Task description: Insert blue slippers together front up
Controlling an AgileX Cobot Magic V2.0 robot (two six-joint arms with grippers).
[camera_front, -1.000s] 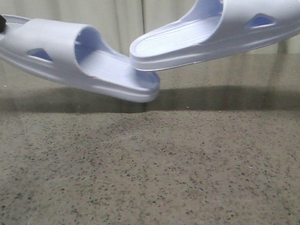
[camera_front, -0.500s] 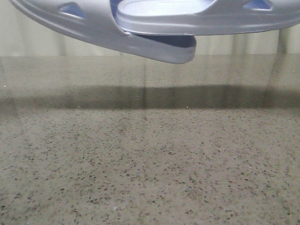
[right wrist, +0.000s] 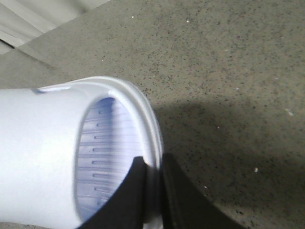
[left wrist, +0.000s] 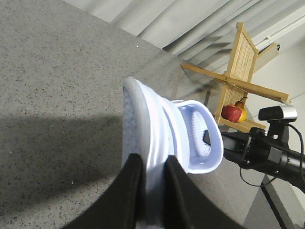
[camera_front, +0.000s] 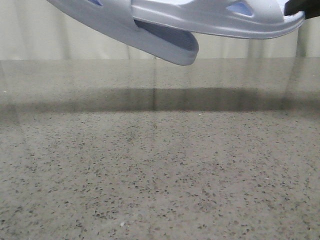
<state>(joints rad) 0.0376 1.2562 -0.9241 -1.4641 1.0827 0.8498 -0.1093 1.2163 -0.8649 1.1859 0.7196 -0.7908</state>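
Slippers (camera_front: pixel 175 22) are now nesting, lifting high above the table (camera_front: pixel 160 165), no longer apart: insertion looks mostly done. Left gripper (left wrist: pixel 150 174) is pinching one toe rim, right gripper (right wrist: pixel 152 183) the other.

left gripper (left wrist: pixel 151 191): black smooth fingers | right gripper (right wrist: pixel 151 193): black fingers

It looks like a robot test lab: a bare grey speckled stone-look surface (camera_front: pixel 160 170) edged at its far side by pale pleated curtains (camera_front: pixel 60 40), with a slatted wooden rack (left wrist: pixel 240 71) holding red and orange fruit (left wrist: pixel 232 113) beyond one corner beside the robot's black right gripper (left wrist: pixel 278 113).
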